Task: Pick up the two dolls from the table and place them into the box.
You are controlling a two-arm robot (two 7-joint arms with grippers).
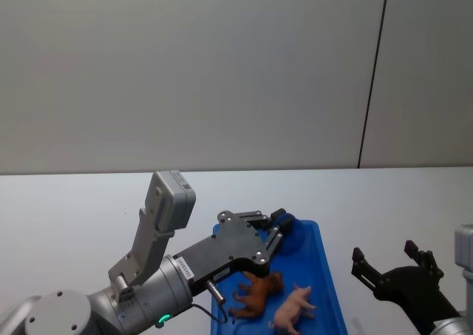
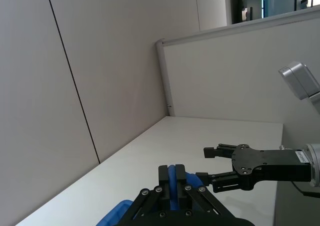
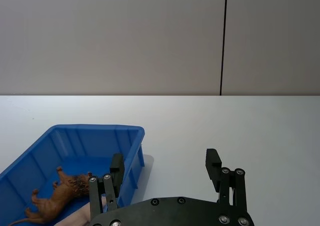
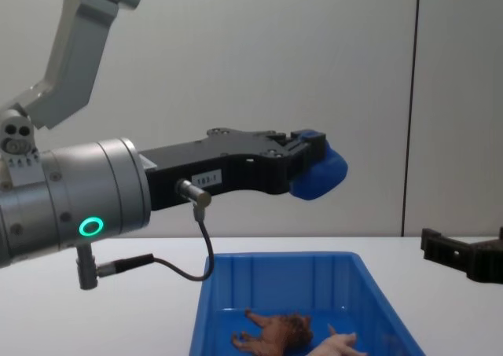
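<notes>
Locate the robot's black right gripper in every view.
Head: black right gripper, lower right, beside the blue plastic bin.
Left wrist: lower right, above the white table.
Right wrist: bottom centre, jaws open.
Chest: right edge.
Shared landmark: dark vertical wall seam.

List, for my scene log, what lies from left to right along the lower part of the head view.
Left gripper holding a blue soft object → shaggy brown toy animal → smooth pale pink pig-like toy, both inside the bright blue plastic bin → right gripper, fingers open.

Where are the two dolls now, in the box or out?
In. The brown doll and the pink doll both lie on the box floor.
</notes>
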